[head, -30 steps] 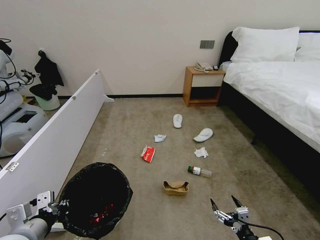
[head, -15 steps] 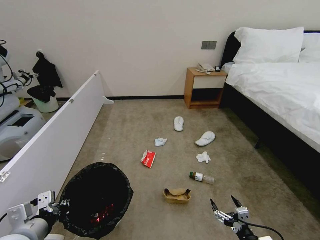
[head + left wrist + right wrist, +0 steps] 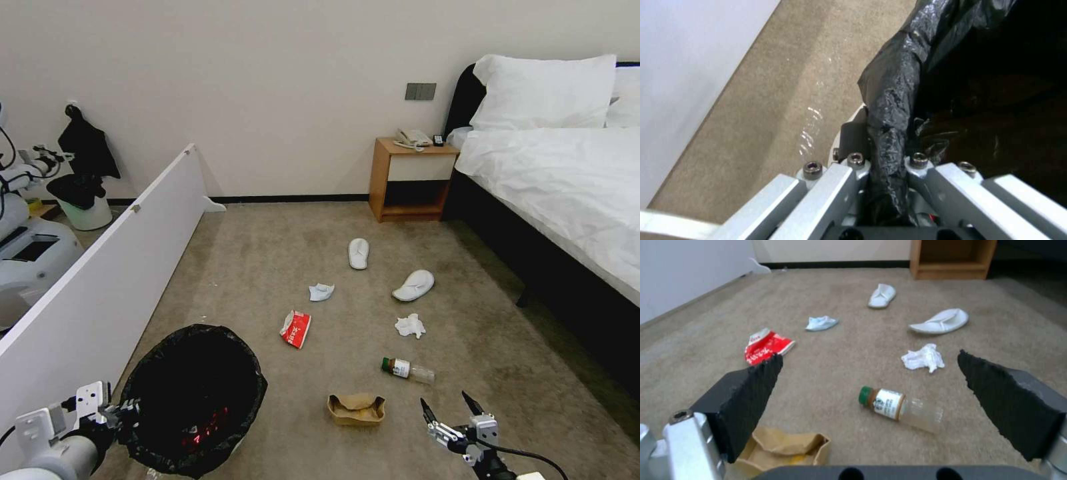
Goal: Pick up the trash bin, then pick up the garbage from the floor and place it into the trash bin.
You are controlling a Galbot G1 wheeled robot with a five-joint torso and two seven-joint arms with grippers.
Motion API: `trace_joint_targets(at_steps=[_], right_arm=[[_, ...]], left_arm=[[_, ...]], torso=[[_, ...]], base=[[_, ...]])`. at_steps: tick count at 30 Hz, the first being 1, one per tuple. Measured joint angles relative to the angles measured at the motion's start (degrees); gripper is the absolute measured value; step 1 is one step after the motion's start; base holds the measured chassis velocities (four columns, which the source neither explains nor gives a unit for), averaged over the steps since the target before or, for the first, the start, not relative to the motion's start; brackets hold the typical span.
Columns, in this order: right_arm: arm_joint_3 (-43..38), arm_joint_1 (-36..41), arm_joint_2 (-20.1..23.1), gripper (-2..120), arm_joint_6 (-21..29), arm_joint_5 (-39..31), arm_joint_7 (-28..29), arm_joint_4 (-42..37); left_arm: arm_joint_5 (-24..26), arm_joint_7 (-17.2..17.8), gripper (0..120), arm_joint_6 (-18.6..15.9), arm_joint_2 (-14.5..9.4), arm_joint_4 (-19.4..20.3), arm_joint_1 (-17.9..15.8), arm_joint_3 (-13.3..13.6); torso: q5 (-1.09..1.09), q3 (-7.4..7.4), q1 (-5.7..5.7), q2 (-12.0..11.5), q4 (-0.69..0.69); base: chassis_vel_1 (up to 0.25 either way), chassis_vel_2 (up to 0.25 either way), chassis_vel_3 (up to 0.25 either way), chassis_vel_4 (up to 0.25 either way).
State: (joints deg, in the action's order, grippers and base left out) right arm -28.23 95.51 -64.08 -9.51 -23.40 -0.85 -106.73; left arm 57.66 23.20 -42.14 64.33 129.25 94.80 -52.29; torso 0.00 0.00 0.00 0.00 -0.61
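- Trash bin (image 3: 193, 399), black-lined, hangs at lower left; left gripper (image 3: 887, 166) pinches its bagged rim.
- Right gripper (image 3: 453, 408) hovers spread wide, holding nothing, above bare carpet (image 3: 280, 253).
- Just ahead: cardboard scrap (image 3: 356, 408), bottle (image 3: 407, 370), tissue (image 3: 409, 326), red wrapper (image 3: 296, 329).
- White partition (image 3: 100, 293) edges the left, bed (image 3: 560, 193) the right.

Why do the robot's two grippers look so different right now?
The left gripper is shut on the trash bin, pinching its black-bagged rim; the right gripper is open and holds nothing. The left one sits beside the white panel; the right one hangs above the carpet near the bottle. Both sit low, in front of the robot.
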Motion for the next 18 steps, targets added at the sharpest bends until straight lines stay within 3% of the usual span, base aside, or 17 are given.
trace_joint_targets(at_steps=[10, 18], right_arm=[[0.16, 0.01, 0.08, 100, -0.09, 0.03, 0.03, 0.0], [0.39, -0.45, 0.63, 100, -0.74, 0.29, 0.07, 0.64]], left_arm=[[0.06, 0.03, 2, 0.0, -0.01, 0.06, -0.01, -0.02], [0.16, 0.04, 2, 0.0, -0.01, 0.09, 0.04, -0.16]], torso=[[0.0, 0.0, 0.0, 0.0, 0.0], [0.0, 0.0, 0.0, 0.0, -0.01]], base=[[-0.092, 0.073, 0.079, -0.073], [-0.017, 0.018, 0.026, -0.014]])
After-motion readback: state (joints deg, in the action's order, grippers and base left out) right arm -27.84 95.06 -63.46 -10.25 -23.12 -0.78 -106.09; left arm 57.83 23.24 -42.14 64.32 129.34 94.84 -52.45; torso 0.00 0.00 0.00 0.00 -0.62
